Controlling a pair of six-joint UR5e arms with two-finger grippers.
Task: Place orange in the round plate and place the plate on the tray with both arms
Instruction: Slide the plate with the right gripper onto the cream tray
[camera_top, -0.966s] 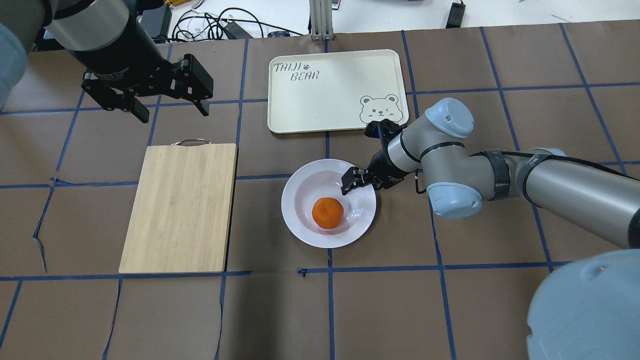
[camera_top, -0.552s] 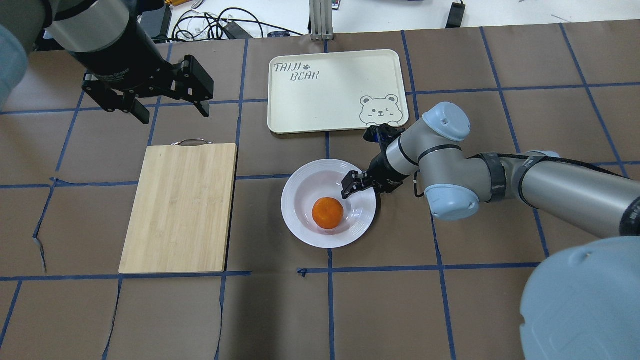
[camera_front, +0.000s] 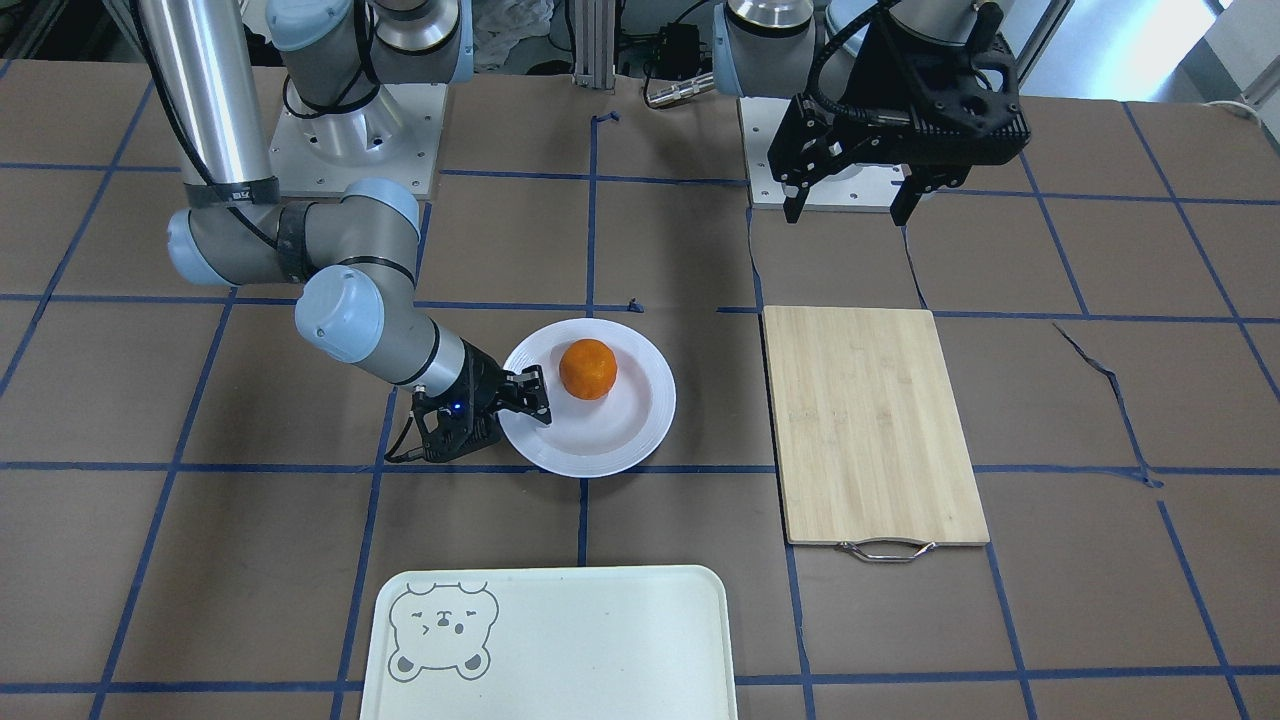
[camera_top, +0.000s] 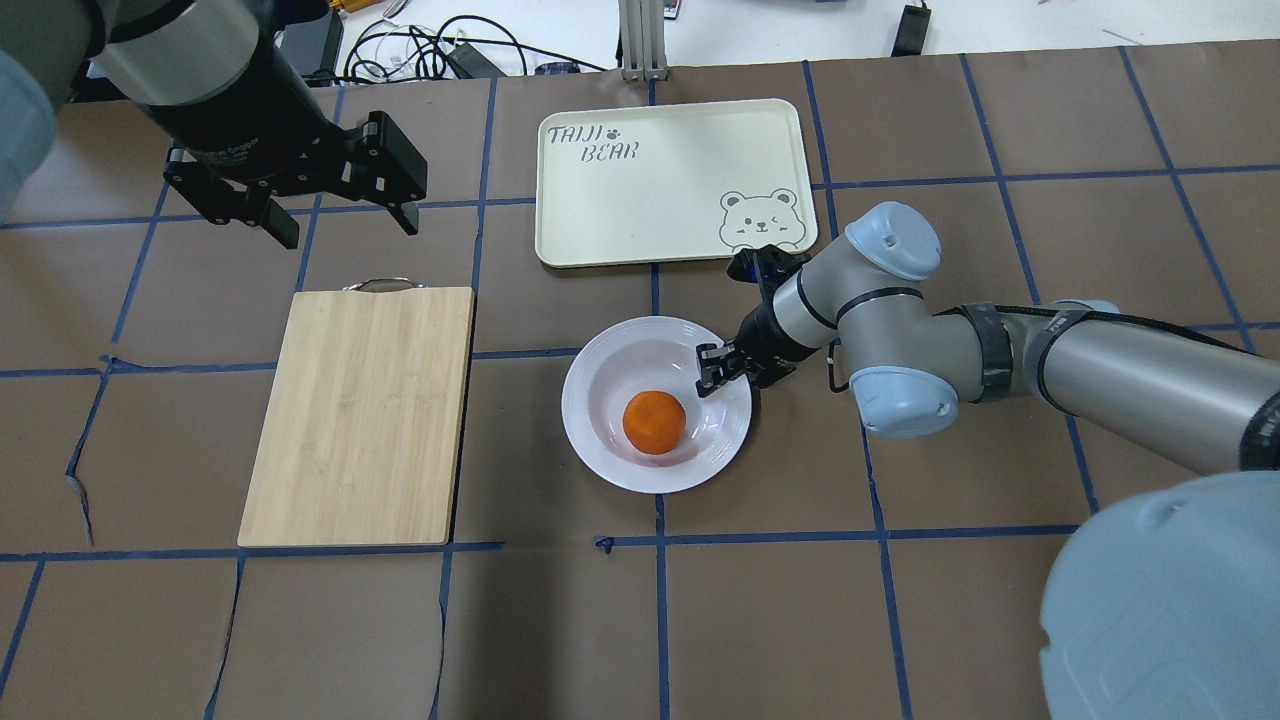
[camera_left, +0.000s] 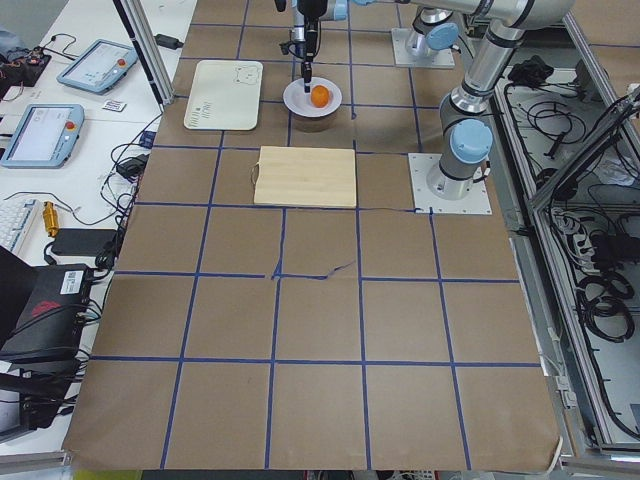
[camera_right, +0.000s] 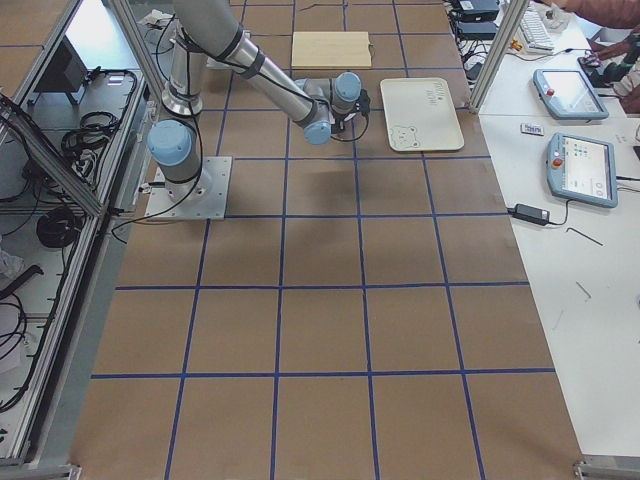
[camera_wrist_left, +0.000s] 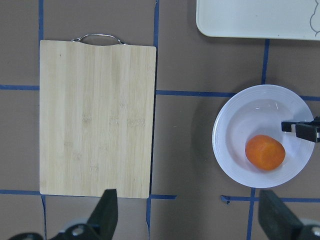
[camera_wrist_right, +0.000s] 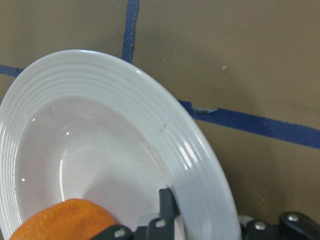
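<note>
The orange (camera_top: 654, 422) rests in the well of the white round plate (camera_top: 600, 440), which stands on the table just in front of the cream tray (camera_top: 650, 200). My right gripper (camera_top: 715, 375) comes in low from the right and is shut on the plate's rim; the right wrist view shows one finger (camera_wrist_right: 165, 205) inside the rim, close to the orange (camera_wrist_right: 60, 220). My left gripper (camera_top: 345, 225) hangs open and holds nothing, high above the table beyond the far end of the cutting board. In the front-facing view the tray (camera_front: 560, 640) lies nearest the camera.
A bamboo cutting board (camera_top: 360, 415) with a metal handle lies left of the plate. Brown paper with blue tape lines covers the table. Cables and devices sit past the far edge (camera_top: 450, 50). A person's hands work at a side bench (camera_right: 610, 50).
My right gripper's fingers have closed onto the plate's rim, and the plate and orange have shifted very slightly. The left arm has stayed still.
</note>
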